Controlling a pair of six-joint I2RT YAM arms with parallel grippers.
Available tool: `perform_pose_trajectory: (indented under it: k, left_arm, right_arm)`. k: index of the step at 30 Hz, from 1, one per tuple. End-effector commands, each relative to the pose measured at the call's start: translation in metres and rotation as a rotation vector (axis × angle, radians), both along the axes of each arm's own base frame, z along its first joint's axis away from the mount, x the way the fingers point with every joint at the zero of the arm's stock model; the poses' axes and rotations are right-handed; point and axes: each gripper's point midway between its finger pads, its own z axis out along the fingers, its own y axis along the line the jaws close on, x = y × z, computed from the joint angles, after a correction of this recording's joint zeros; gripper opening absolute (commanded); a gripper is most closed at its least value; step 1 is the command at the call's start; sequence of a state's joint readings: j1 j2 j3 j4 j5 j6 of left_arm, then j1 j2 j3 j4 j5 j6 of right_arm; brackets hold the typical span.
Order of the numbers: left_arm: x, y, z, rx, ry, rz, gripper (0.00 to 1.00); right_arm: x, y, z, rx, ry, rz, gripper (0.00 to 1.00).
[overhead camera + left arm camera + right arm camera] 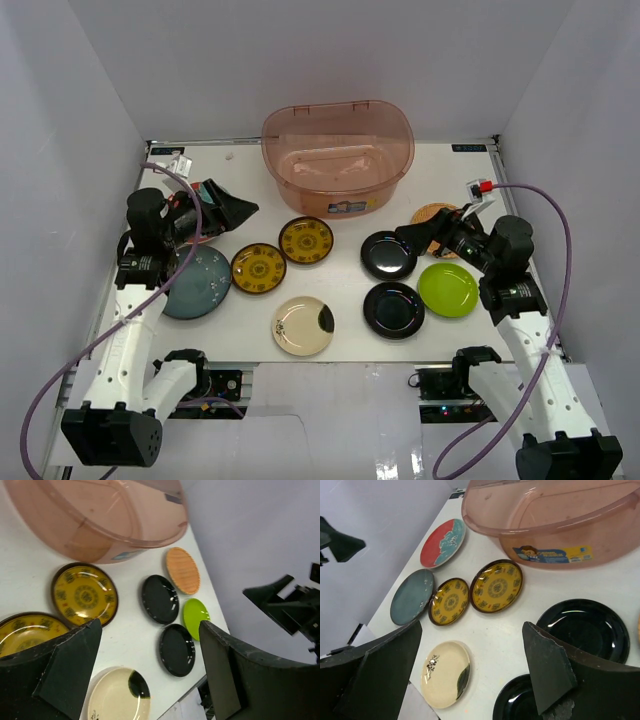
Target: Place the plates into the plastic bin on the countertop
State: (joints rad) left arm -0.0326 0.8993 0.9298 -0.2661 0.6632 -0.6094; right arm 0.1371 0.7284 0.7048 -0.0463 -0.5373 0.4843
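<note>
Plates (303, 326) lie flat on the table (340, 280) beneath and before both the left tool (230, 208) and right tool (408, 235), each spread wide and empty (bin (300, 175) just beyond them), so jaws may skid off a thin rim and shove one away.

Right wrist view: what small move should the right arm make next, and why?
Probably lower the right gripper onto the rim of the black plate nearer the bin: its fingers are open, holding nothing, and the bin is empty.
</note>
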Motion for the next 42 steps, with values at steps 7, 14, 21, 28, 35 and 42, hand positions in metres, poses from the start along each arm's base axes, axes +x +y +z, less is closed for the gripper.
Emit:
perform_pose_trajectory:
  k: [7,14,21,28,35,42]
  left_arm:
    - [0.041,0.071,-0.086,0.216,0.284,0.434,0.84]
    - [0.077,0.134,-0.130,0.310,0.420,0.700,0.83]
    - [0.102,0.201,-0.147,0.210,0.446,0.845,0.81]
    - [0.114,0.264,-0.191,0.054,0.466,0.880,0.78]
    - [0.140,0.278,-0.232,-0.004,0.474,0.749,0.74]
    - [0.155,0.274,-0.276,-0.049,0.519,0.662,0.54]
  right_arm:
    - [-0.032,0.038,-0.007,0.067,-0.014,0.197,0.85]
    - [-0.067,0.097,-0.021,0.004,0.007,0.373,0.84]
    - [-0.089,0.124,-0.033,-0.024,-0.002,0.447,0.82]
    - [-0.096,0.131,-0.040,-0.068,-0.011,0.484,0.80]
    - [-0.093,0.130,-0.052,-0.112,-0.013,0.481,0.80]
    - [-0.087,0.130,-0.069,-0.159,0.015,0.467,0.80]
